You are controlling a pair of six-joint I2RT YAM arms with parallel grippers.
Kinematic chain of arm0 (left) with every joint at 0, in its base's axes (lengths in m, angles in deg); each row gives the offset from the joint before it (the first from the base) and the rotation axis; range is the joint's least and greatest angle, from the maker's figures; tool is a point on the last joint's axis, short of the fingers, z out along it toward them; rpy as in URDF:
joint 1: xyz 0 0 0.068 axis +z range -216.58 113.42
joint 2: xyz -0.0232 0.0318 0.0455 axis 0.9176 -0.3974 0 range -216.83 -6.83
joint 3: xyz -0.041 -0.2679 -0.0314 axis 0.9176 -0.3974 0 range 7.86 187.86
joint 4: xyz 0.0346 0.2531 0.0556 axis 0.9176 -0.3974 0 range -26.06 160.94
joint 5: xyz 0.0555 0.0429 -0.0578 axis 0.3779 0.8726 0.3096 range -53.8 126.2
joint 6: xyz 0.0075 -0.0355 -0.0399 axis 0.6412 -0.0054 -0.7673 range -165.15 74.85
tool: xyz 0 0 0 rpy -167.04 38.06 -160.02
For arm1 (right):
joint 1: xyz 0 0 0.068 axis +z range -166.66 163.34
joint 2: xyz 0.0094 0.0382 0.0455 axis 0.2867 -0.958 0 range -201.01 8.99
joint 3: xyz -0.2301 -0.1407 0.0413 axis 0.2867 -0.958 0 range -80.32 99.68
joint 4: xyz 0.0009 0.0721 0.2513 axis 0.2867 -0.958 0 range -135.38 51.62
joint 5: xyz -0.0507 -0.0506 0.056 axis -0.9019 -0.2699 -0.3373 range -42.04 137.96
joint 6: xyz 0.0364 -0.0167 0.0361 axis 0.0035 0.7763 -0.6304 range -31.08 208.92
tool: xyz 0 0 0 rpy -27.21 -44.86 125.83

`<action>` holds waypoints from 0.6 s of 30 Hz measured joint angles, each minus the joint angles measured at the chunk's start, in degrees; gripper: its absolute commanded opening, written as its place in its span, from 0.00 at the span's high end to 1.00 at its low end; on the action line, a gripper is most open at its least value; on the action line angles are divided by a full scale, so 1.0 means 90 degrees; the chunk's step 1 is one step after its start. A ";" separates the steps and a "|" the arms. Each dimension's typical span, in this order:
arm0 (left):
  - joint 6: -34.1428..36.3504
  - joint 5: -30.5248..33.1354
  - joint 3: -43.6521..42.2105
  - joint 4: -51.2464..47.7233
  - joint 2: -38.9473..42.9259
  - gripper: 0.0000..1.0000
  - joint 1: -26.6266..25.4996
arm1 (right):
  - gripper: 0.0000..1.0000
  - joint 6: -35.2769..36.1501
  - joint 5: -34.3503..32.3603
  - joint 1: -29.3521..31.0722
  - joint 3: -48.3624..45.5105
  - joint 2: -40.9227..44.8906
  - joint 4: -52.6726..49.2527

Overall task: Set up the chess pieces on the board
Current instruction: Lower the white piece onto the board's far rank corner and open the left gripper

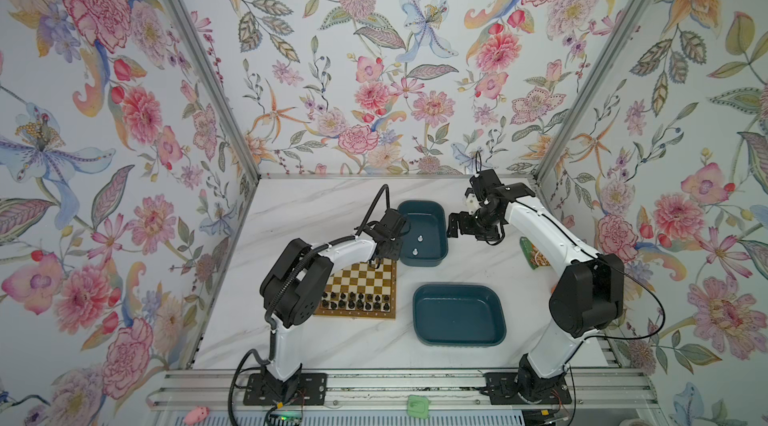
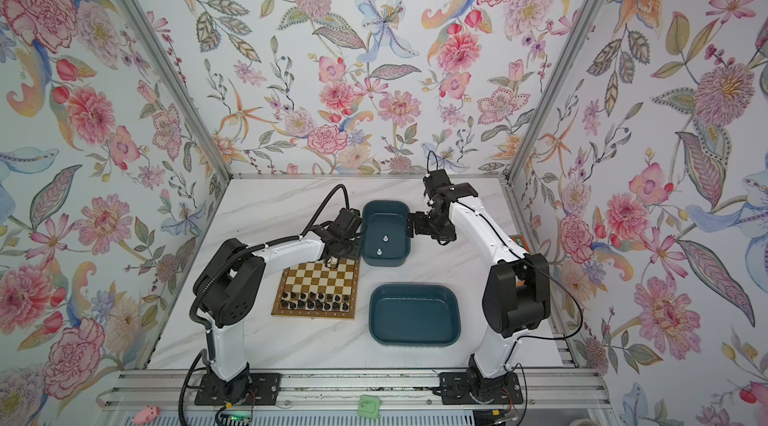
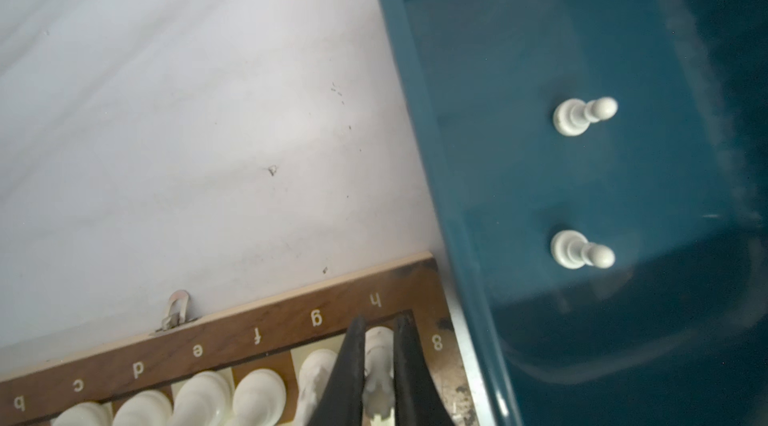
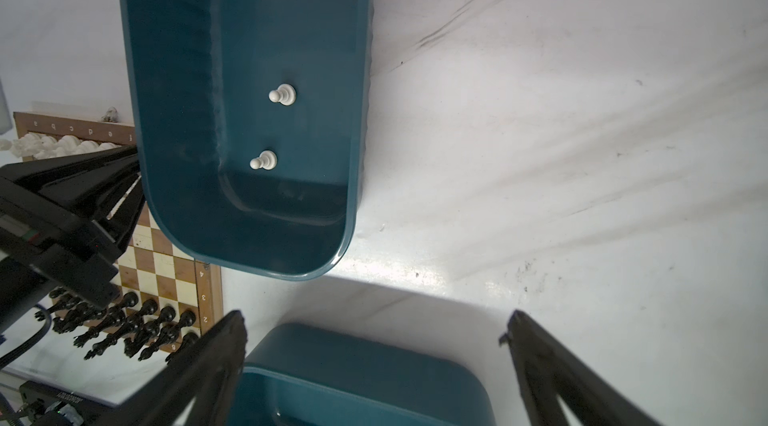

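Left tool clamps a white rook at a corner of the board; likely light, rigid, slick, best pinched mid-stem; right tool gapes.

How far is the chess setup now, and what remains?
Done: black pieces stand in two rows on the near side of the board; white pieces line the far edge. In hand: the left gripper is shut on a white piece at the h8 corner. Left: two white pawns in the far tub, the open right gripper beside it.
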 measured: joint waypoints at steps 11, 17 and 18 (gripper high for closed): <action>-0.0002 -0.0005 -0.0083 0.0117 0.0034 0.84 0.0000 | 0.01 -0.0002 -0.0002 0.0080 -0.0007 0.0000 0.0000; -0.0002 -0.0114 -0.0180 0.0119 0.0085 0.82 0.0000 | 0.01 -0.0005 -0.0005 0.0109 -0.0078 0.0002 0.0005; -0.0002 -0.0126 -0.0192 0.0114 0.0087 0.81 0.0000 | 0.01 -0.0010 -0.0007 0.0117 -0.0092 0.0002 0.0002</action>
